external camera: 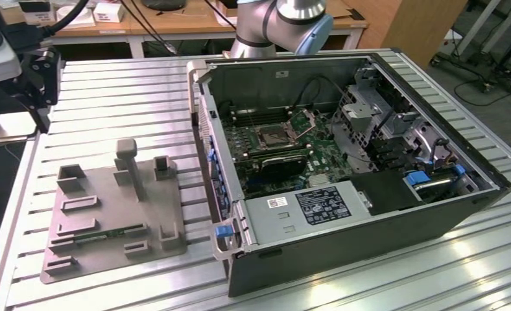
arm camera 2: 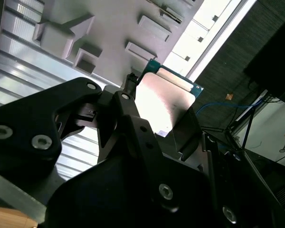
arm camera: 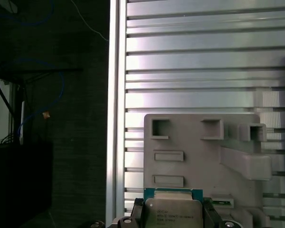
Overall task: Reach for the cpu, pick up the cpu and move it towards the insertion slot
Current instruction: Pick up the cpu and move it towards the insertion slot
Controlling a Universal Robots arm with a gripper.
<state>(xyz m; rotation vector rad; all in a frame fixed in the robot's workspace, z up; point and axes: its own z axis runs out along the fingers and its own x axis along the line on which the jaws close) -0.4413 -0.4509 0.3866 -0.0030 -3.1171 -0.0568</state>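
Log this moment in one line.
gripper: shut on cpu | cpu: held clear of tray | slot: in case, bracket open | stage: cpu picked up, not at slot

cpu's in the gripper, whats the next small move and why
Probably carry the cpu toward the exterior view's right, at height. The gripper is shut on it, clear of the grey tray, while the slot lies inside the open case, whose side wall stands between them.
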